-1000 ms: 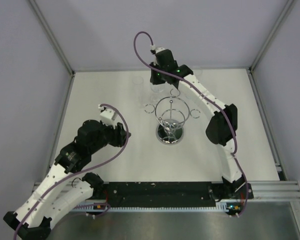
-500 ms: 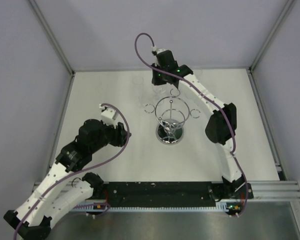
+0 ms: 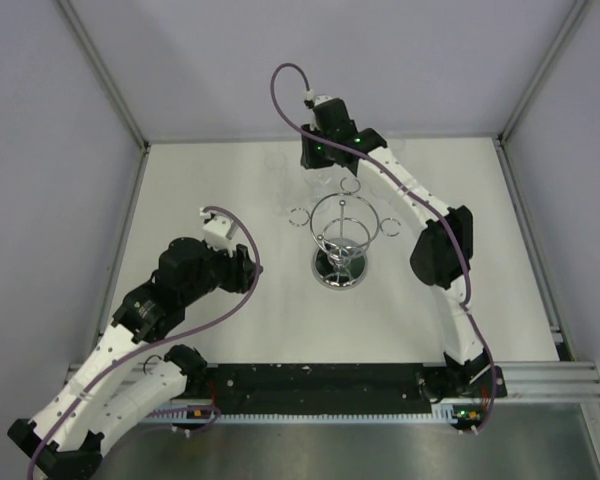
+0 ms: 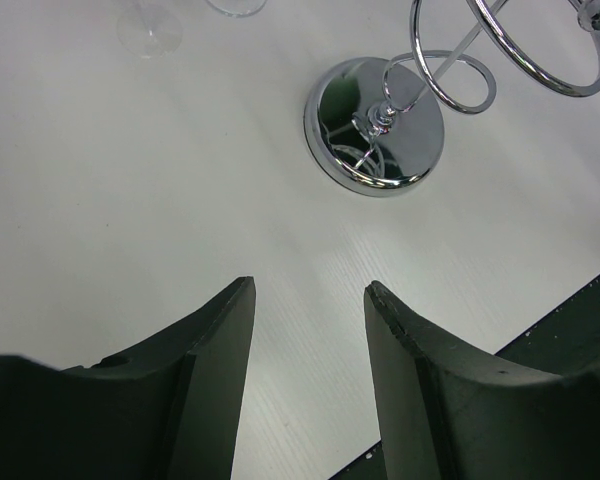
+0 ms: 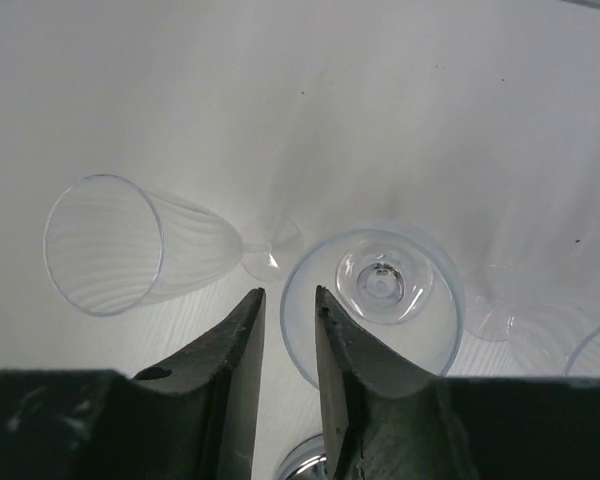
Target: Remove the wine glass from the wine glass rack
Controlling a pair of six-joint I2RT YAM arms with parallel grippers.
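Observation:
The wine glass (image 5: pixel 380 280) stands upright on the table, seen from above, behind the wine glass rack (image 3: pixel 342 235). My right gripper (image 5: pixel 290 292) hangs over its near left rim, which passes between the slightly parted fingers without being pinched. In the top view the right gripper (image 3: pixel 320 165) sits just beyond the rack's back loop. The rack's mirrored base (image 4: pixel 375 125) and ring loops carry no glass that I can see. My left gripper (image 4: pixel 308 290) hovers open over bare table left of the rack, with nothing between its fingers.
A second clear glass (image 5: pixel 120 245) stands upright left of the first one. Parts of other glasses (image 5: pixel 540 330) show at the right. A glass foot (image 4: pixel 148 30) appears far off in the left wrist view. Grey walls enclose the table.
The right gripper's fingers have parted a little around the glass rim. Both arms have hardly moved.

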